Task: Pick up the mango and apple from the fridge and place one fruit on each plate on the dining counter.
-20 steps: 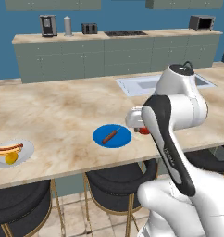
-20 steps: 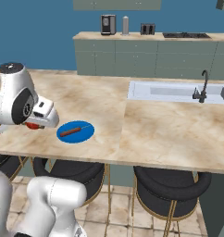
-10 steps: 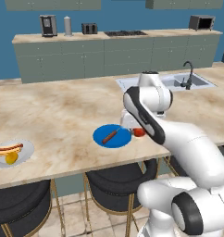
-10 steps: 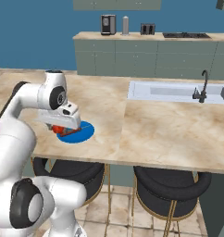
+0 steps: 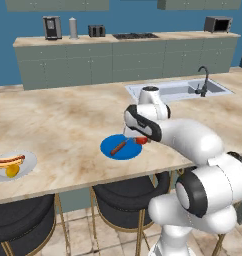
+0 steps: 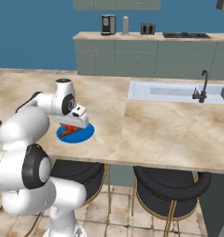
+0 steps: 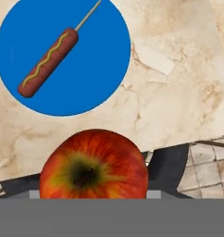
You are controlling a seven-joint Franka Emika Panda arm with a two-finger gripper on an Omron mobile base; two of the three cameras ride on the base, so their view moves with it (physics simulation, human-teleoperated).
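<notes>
My arm has shifted low over the dining counter [image 5: 68,120], towards the blue plate. Blue plate [image 5: 121,148] carries a corn dog [image 7: 48,63]. Gripper [image 5: 139,140] clamps the apple [image 7: 94,165] at the plate's right edge. Mango [image 5: 12,171] sits lower left on the pale plate [image 5: 28,165]. Release comes next, I reckon.

Red, yellow-streaked apple [image 7: 94,166]; bright blue plate [image 7: 63,55]; beige marbled counter [image 7: 174,83].
</notes>
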